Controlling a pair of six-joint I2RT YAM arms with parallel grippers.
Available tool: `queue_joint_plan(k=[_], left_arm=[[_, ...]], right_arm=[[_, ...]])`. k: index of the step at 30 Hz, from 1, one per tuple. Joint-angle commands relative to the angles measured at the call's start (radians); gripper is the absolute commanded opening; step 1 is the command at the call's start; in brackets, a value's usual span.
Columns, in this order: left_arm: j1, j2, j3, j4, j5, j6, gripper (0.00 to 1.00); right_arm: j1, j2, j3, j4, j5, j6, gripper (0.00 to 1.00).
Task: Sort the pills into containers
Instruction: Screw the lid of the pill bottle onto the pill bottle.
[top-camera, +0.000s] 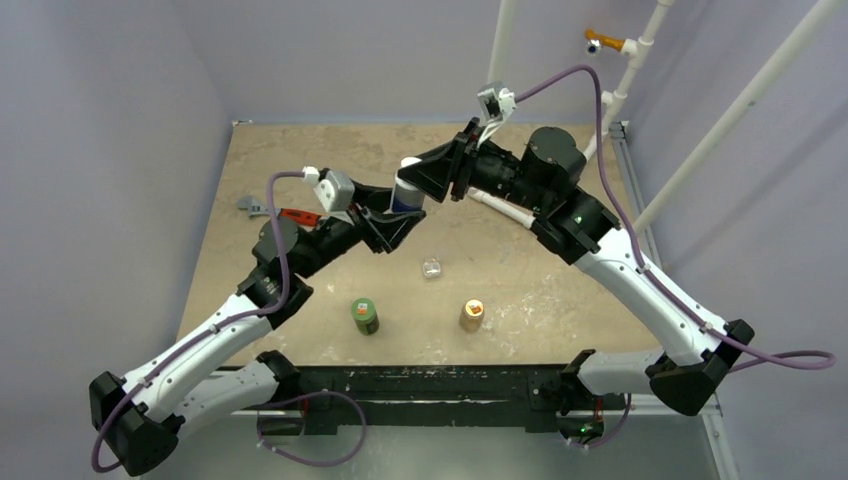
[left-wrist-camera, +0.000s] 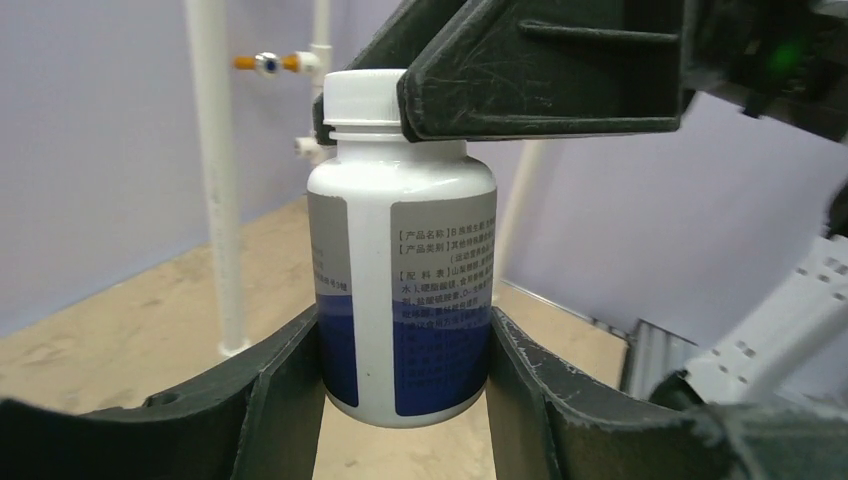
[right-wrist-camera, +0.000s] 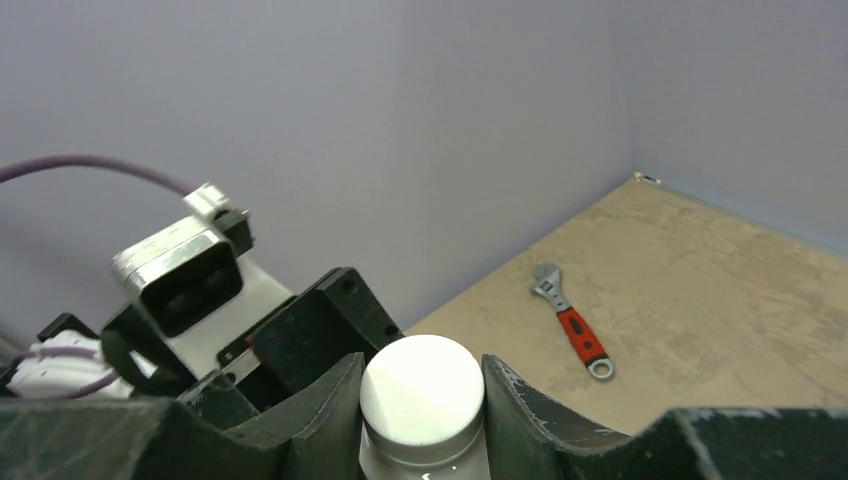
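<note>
- Case, one, small and clear, sits on the table near the middle, between the two arms and well apart from both grippers.
- Pills: too small to make out in any view (whether any lie in the case I cannot tell).
- Bottles, three in all. Two stand upright nearer the arm bases than the case: a green bottle to its left and a tan bottle to its right, apart from each other and from the case.
- The third, a white bottle with a blue-and-grey label, is held upright off the table, beyond the case.
- Left gripper is pinching that bottle's lower body, one finger pressed to each side.
- Right gripper comes from the opposite side and pinches the white cap, a finger against each side of it.
- Wrench, one, with a red handle, lies flat on the table's far left, well away from everything else.
</note>
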Motion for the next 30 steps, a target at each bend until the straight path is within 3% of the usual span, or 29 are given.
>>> queue_joint_plan(k=[1, 8, 14, 16, 20, 21, 25, 30], left_arm=[[-0.123, -0.003, 0.105, -0.109, -0.406, 0.293, 0.00], [-0.305, 0.103, 0.182, -0.079, -0.782, 0.515, 0.00], [-0.350, 0.177, 0.225, -0.078, -0.897, 0.494, 0.00], [-0.353, 0.188, 0.222, -0.080, -0.880, 0.480, 0.00], [-0.328, 0.174, 0.198, -0.103, -0.797, 0.427, 0.00], [-0.303, 0.164, 0.190, -0.118, -0.752, 0.384, 0.00], [-0.218, 0.117, 0.132, -0.143, -0.568, 0.268, 0.00], [-0.114, 0.070, 0.071, -0.125, -0.305, 0.195, 0.00]], right_arm=[[0.035, 0.040, 0.059, -0.158, 0.246, 0.014, 0.10], [0.124, 0.118, 0.134, -0.265, 0.535, 0.078, 0.07], [0.149, 0.177, 0.185, -0.313, 0.625, 0.121, 0.09], [0.148, 0.190, 0.198, -0.313, 0.621, 0.122, 0.23], [0.143, 0.195, 0.217, -0.303, 0.555, 0.107, 0.84], [0.139, 0.189, 0.220, -0.301, 0.554, 0.097, 0.94], [0.057, 0.136, 0.190, -0.234, 0.417, 0.085, 0.99], [-0.070, 0.065, 0.088, -0.090, 0.084, 0.066, 0.99]])
